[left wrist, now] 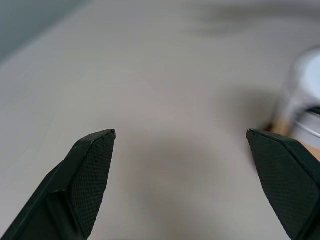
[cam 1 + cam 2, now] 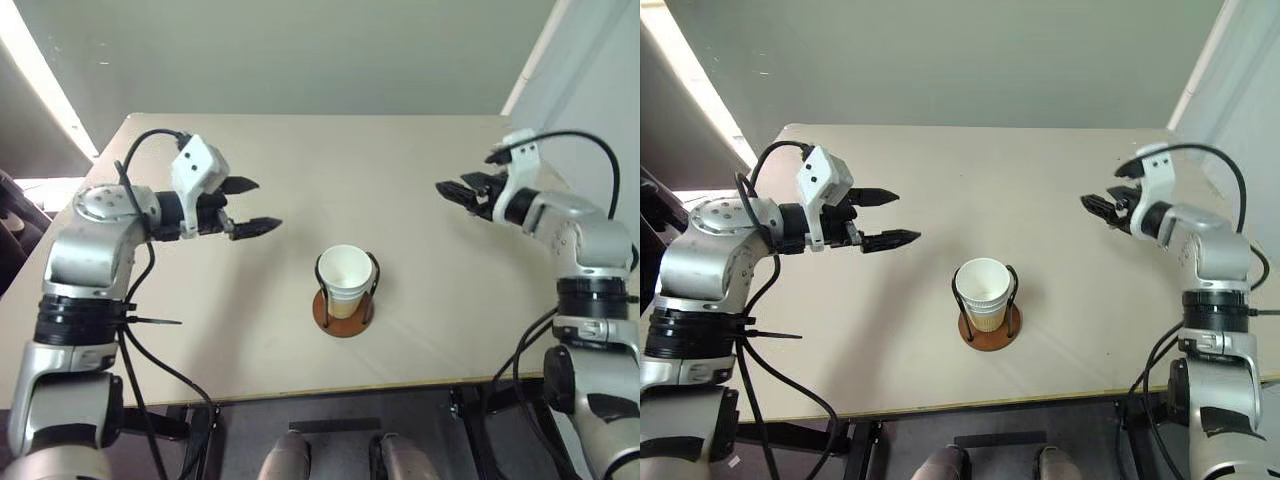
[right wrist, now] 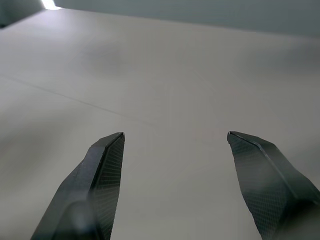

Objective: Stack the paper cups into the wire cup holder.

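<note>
Two grippers apart; holder [image 2: 343, 312] mid-table [image 2: 300, 160].

1. Two head views look forward and down from above, sharing the whole bench [image 2: 300, 180] from slightly offset angles.
2. The left wrist view looks close along its fingers [image 1: 92, 170] over the bench.
3. The right wrist view looks low past its fingers [image 3: 107, 172] across bare bench.

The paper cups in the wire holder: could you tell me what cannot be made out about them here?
- How many paper cups are nested: head views, the stacked rims sit too close to count.
- Wire cup holder base: partly covered by the cup.
- Left wrist view: cup blurred and cut off by the edge and a fingertip.
</note>
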Robot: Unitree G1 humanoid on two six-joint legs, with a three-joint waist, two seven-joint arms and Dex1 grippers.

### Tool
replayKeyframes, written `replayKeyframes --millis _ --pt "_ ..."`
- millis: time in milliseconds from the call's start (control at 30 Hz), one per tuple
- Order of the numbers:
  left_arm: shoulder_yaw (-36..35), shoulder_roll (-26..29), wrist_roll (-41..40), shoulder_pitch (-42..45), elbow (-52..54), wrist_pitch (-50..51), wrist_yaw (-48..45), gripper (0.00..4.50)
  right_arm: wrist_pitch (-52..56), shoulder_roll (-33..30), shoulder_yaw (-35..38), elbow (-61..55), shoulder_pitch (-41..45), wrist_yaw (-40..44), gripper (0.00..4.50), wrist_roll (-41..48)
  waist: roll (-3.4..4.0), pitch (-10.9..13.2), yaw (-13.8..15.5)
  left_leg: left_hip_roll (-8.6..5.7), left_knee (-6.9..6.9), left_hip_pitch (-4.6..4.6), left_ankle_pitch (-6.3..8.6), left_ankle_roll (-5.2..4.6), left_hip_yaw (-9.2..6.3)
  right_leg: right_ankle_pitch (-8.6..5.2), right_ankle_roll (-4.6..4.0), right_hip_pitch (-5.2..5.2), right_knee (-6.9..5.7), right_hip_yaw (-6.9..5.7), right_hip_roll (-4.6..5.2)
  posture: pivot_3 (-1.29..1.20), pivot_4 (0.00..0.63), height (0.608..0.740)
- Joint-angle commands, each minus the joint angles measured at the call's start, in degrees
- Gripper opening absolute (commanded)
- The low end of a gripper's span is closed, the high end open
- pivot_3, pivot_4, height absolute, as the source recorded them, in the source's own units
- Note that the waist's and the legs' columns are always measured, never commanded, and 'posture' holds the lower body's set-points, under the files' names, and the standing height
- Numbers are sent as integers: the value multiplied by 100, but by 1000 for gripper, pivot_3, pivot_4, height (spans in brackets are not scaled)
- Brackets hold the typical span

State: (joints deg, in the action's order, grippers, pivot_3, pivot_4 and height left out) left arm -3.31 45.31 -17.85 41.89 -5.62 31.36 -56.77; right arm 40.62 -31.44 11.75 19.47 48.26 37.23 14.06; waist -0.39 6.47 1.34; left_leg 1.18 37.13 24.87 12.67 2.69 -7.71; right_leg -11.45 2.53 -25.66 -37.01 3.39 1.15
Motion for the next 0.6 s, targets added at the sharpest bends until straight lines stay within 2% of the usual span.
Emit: replayKeyframes --millis 33,133,300,500,600 --pt "-309 -150 86 -128 -69 32 627 4500 -608 -19 343 230 18 -446 3369 -16 1 0 -9 0 0 1 -1 1 1 2 2 -1 0 0 0 0 150 740" --pt "-442 -294 69 -251 -185 152 1024 4500 -1091 -15 335 453 -75 -681 3369 -95 2 1 -26 4 -2 -5 -5 0 7 9 3 -2 -2 3 -1 0 150 740" --pt "-553 -291 85 -347 -189 173 1359 4500 -1099 -49 445 322 -177 -821 3369 88 1 1 -15 8 -3 -8 -6 -1 7 13 0 0 -4 2 -5 0 150 740" --pt "-602 -107 55 -149 -244 114 1322 4500 -1055 -354 336 394 39 -726 3369 34 2 1 16 5 -2 -7 -5 -1 9 15 -2 1 -2 2 -5 0 150 740" --pt "-585 29 -68 -77 -243 55 1001 4500 -1175 -450 305 543 178 -730 3369 -13 2 1 15 5 -3 -7 -5 -1 9 15 -3 0 -3 2 -5 0 150 740"
